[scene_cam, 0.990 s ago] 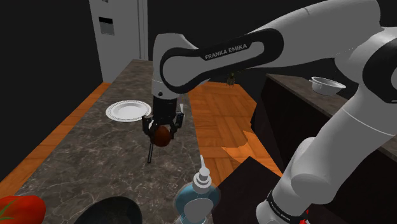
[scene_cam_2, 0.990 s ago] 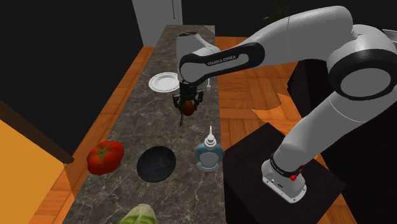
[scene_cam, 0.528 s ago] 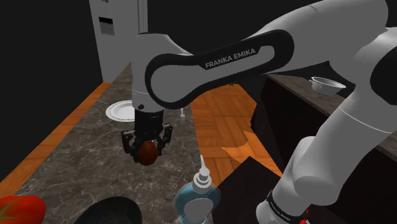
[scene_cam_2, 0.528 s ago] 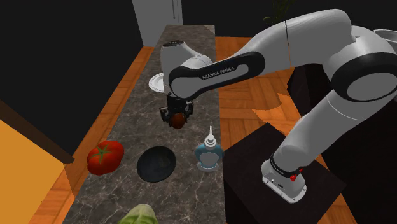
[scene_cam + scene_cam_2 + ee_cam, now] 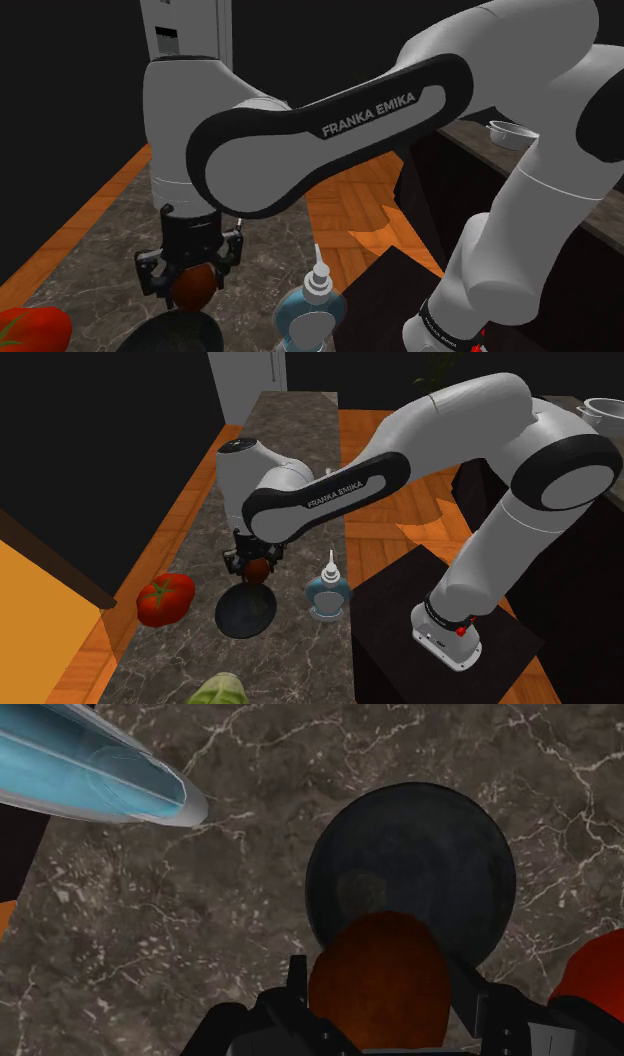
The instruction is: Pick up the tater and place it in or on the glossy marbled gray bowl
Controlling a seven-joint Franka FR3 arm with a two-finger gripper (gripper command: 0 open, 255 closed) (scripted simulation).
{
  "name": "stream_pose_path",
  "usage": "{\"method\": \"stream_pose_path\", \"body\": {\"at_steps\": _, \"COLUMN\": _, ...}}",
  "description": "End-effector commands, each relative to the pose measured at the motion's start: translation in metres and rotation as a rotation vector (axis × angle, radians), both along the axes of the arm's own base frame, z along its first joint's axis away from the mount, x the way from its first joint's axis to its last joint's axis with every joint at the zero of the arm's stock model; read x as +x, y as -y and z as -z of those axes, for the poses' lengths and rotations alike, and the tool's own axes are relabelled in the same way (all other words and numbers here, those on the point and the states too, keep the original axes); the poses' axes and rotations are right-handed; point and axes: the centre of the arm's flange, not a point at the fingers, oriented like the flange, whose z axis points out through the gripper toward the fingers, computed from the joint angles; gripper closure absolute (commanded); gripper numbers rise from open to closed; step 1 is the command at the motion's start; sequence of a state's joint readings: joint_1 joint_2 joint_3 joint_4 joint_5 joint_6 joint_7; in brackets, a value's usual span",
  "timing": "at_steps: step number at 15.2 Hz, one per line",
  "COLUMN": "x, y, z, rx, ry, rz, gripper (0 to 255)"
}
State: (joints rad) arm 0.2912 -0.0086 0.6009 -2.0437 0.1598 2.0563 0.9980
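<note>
Over the last second the arm has swung down the length of the counter (image 5: 205, 517), carrying the potato (image 5: 380, 979) from further up the surface to the dark grey bowl (image 5: 246, 610). The gripper (image 5: 190, 279) now hangs just above the bowl's rim, its two black fingers (image 5: 472, 1002) pinching the reddish-brown potato between them. In the wrist view the potato overlaps the edge of the bowl, with most of the glossy hollow lying beyond it. By that, the carry looks nearly finished: a small move further over the middle, a short drop and a release should be all that is left. The potato is well clear of the counter, so nothing seems likely to snag. A blue bottle (image 5: 328, 595) with a white spout stands just beside the bowl, a red tomato (image 5: 165, 598) lies on the bowl's other side, and a green vegetable (image 5: 222, 692) lies nearer the second camera. The counter is dark veined stone over an orange wooden floor (image 5: 350, 195); a tall grey cabinet (image 5: 185, 30) stands at its far end, with a black area beyond.
</note>
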Motion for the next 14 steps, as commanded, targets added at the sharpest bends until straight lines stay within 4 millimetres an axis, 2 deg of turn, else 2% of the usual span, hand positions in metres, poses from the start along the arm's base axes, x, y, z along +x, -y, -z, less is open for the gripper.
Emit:
{"method": "stream_pose_path", "body": {"at_steps": 1, "x": -0.011, "y": -0.023, "z": -0.001, "rx": 0.0, "ry": 0.0, "rz": 0.002, "gripper": 255}}
{"method": "stream_pose_path", "body": {"at_steps": 2, "x": -0.017, "y": -0.035, "z": -0.001, "rx": 0.0, "ry": 0.0, "rz": 0.002, "gripper": 255}}
{"method": "stream_pose_path", "body": {"at_steps": 3, "x": -0.028, "y": -0.057, "z": -0.002, "rx": 0.0, "ry": 0.0, "rz": 0.002, "gripper": 255}}
{"method": "stream_pose_path", "body": {"at_steps": 14, "x": -0.028, "y": -0.057, "z": 0.056, "rx": 0.0, "ry": 0.0, "rz": 0.002, "gripper": 255}}
